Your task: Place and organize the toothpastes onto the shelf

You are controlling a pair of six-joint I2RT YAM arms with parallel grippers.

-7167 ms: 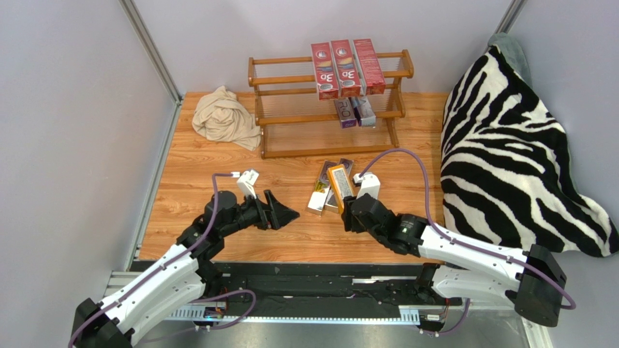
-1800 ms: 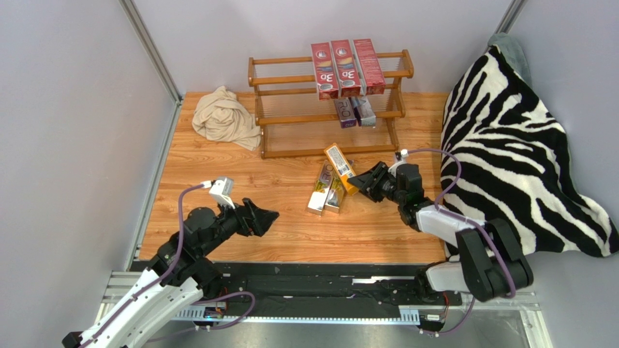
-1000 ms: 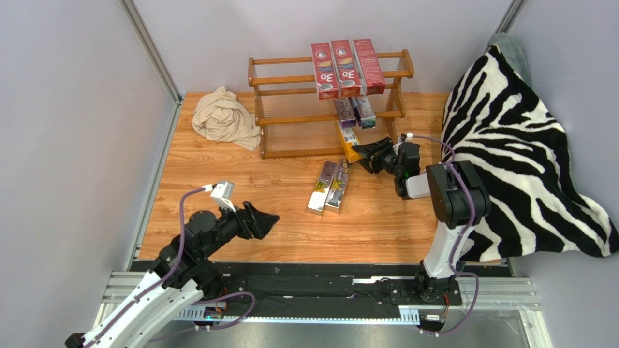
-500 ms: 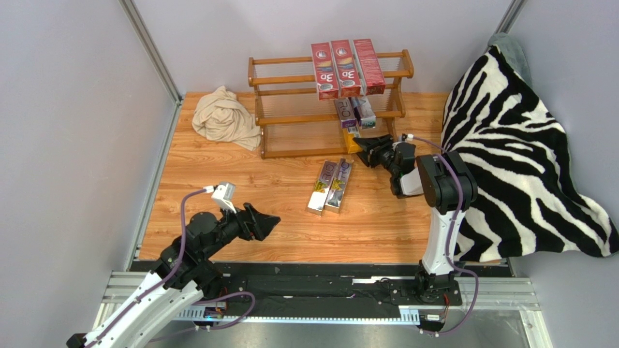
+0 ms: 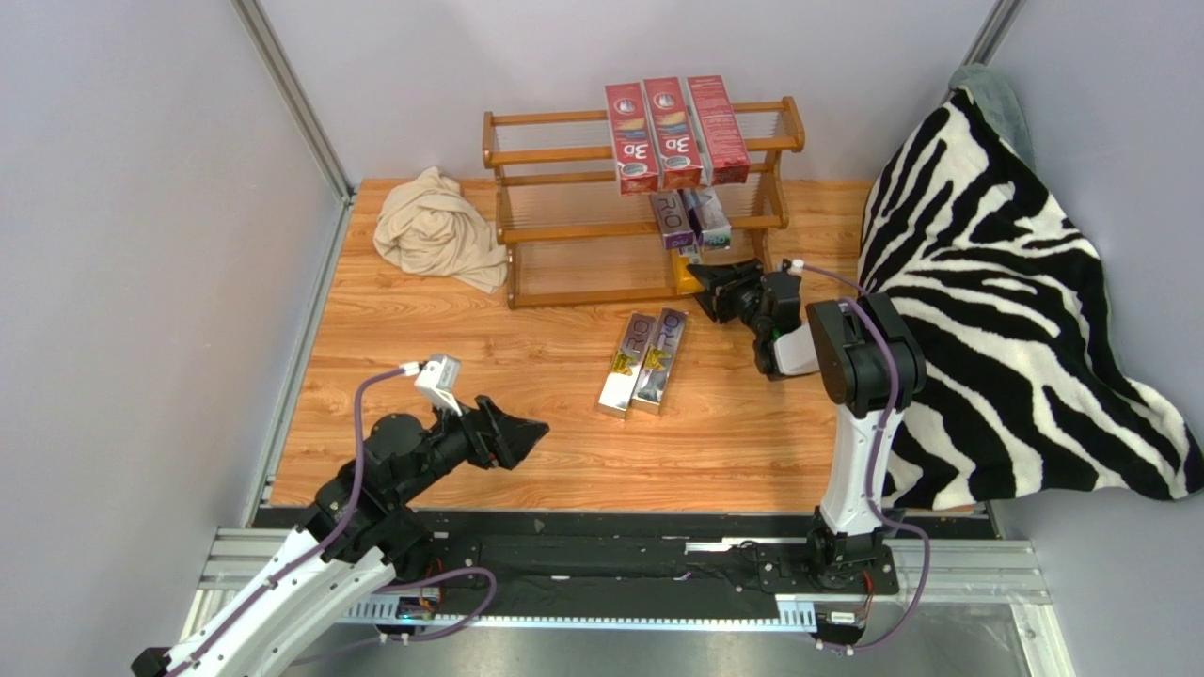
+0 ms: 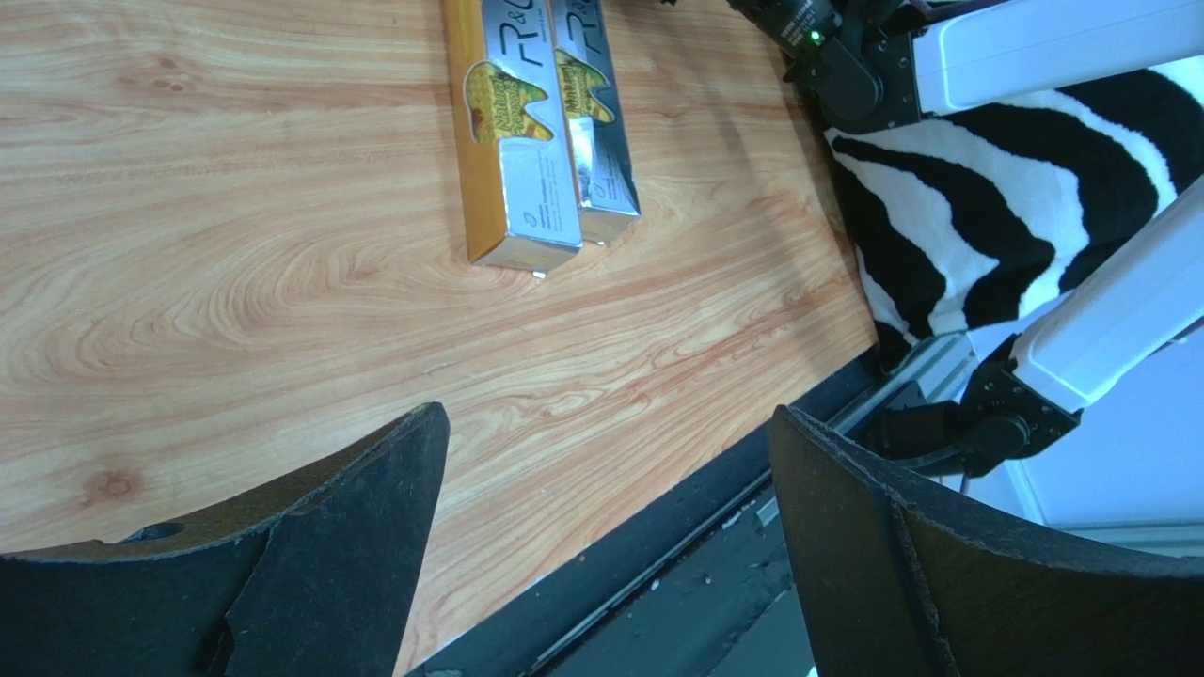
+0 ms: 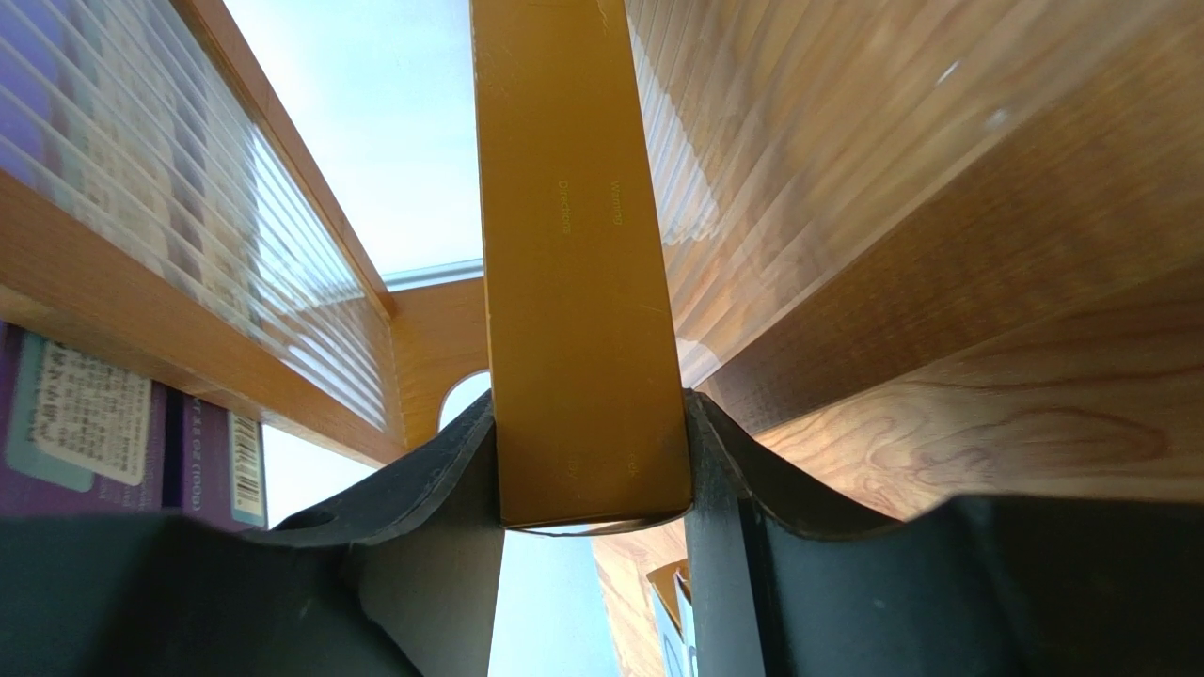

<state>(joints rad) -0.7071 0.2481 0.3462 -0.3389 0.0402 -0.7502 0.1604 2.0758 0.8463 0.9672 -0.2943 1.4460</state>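
Orange carton (image 7: pixel 573 254) is locked in the right pincer (image 7: pixel 587 423), both fingers (image 7: pixel 438 494) pressed flat against its long sides, and it's right at the shelf (image 5: pixel 551 117)! The carton's long axis runs straight ahead of the pincer, with the far end poking into the lowest level, under the slats of the middle tier. Whether it already rests on the bottom slats cannot be told.

Up on the shelf, three red cartons (image 5: pixel 676 134) lie side by side across the top tier, above and beyond the right pincer, their ends hanging over the front rail. Just above the pincer, on the middle tier, sit the purple cartons (image 5: pixel 688 219), also side by side. All of these crowd the right end, so the shelf's left stretch offers open room.

Now the left pincer (image 6: pixel 608 423): jaws spread wide, gripping nothing, hovering over bare table (image 5: pixel 424 353) close to the near edge. Ahead of it and off to its right lie two loose cartons (image 5: pixel 643 363), touching along their lengths, long axes pointing roughly toward the shelf. There's clear wood between them and both pincers.

A beige cloth (image 5: pixel 438 226) is bunched far ahead of the left pincer, beside the shelf's left post. A zebra blanket (image 5: pixel 989 282) spills over the table edge just right of the right pincer.
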